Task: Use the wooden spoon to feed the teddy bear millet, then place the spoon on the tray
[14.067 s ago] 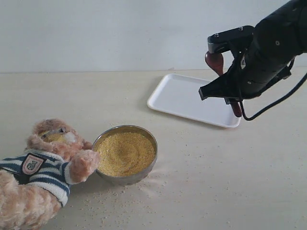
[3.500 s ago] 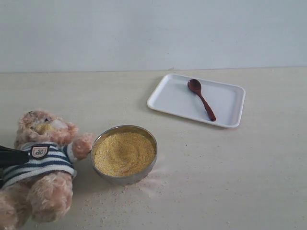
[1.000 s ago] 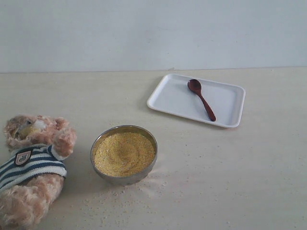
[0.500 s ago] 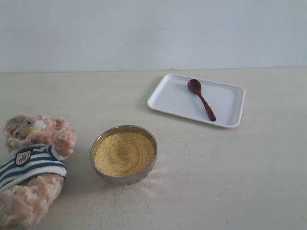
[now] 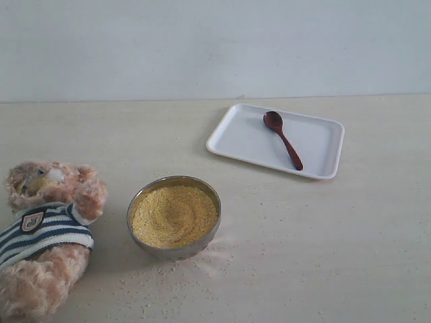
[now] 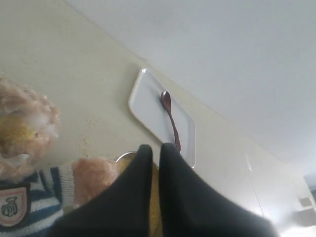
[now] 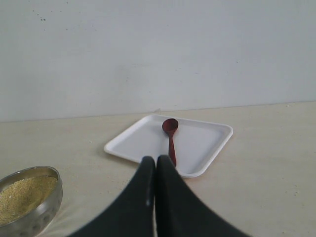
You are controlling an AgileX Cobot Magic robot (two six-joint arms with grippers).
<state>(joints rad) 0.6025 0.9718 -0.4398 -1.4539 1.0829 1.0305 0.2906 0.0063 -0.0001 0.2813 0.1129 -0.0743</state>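
Note:
The teddy bear (image 5: 44, 235) lies on its back at the table's left edge, millet on its muzzle (image 6: 19, 136). Beside it stands the steel bowl (image 5: 174, 217) heaped with millet (image 5: 174, 214). The wooden spoon (image 5: 283, 139) lies flat in the white tray (image 5: 316, 145) at the back right. Neither arm shows in the exterior view. My left gripper (image 6: 155, 148) is shut and empty, hovering above the bear's paw and the bowl. My right gripper (image 7: 156, 159) is shut and empty, well back from the tray (image 7: 207, 148) and the spoon (image 7: 170, 133).
Loose millet grains (image 5: 168, 279) are scattered on the table in front of the bowl. A pale wall (image 5: 215, 47) runs along the table's far edge. The bowl (image 7: 29, 197) shows at the corner of the right wrist view.
Nothing has moved in the last second. Earlier the right gripper held the spoon over the tray; now it lies in the tray, and the bear has tipped down to the left.

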